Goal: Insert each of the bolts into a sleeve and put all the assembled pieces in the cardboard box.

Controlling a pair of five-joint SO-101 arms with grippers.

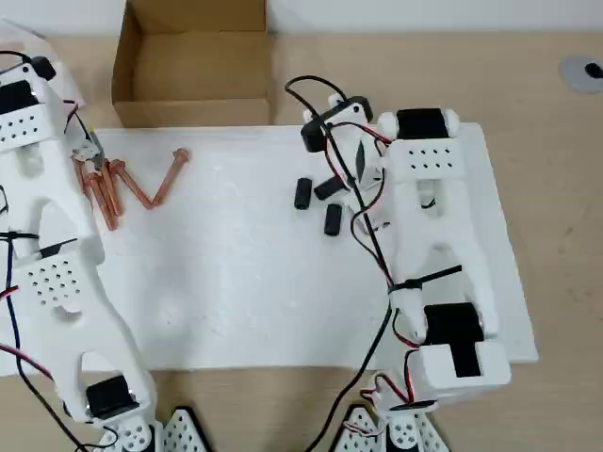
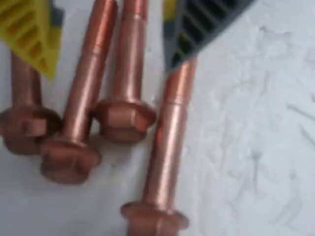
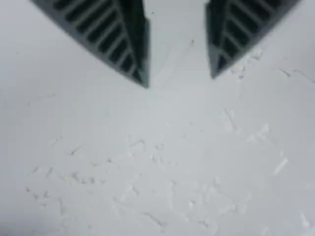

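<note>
Bolts (image 1: 102, 186) of copper colour lie on the white foam board (image 1: 236, 282) near its left edge. Most sit in a tight cluster at the left arm's tip, and two more just to the right meet in a V. Your left gripper (image 2: 108, 69) stands wide open over the cluster and holds nothing. Two shanks lie between its yellow finger (image 2: 32, 34) and dark finger (image 2: 202, 24), and the outer two shanks pass beneath those fingers.

Three black sleeves (image 1: 302, 193) lie loose near the board's middle, well apart from the bolts. Your right gripper (image 3: 178, 78) is parted with nothing between its two dark fingers (image 3: 118, 39).

The cardboard box (image 1: 193, 113) sits on the wooden table (image 1: 546, 188) against the board's far edge. Its floor shows bare cardboard.

Obstructions:
- The right arm's wrist and a black cable (image 1: 372, 245) run just beside the sleeves, closest to the two right-hand ones.
- From above, the left arm's white link covers the left side of the cluster.

The high view gives you the layout of bolts, sleeves, box and both arms. The left wrist view adds the flanged hexagonal heads and how the fingers sit against the shanks, which the arm covers from above. The right wrist view adds scuffed foam beneath that gripper.
</note>
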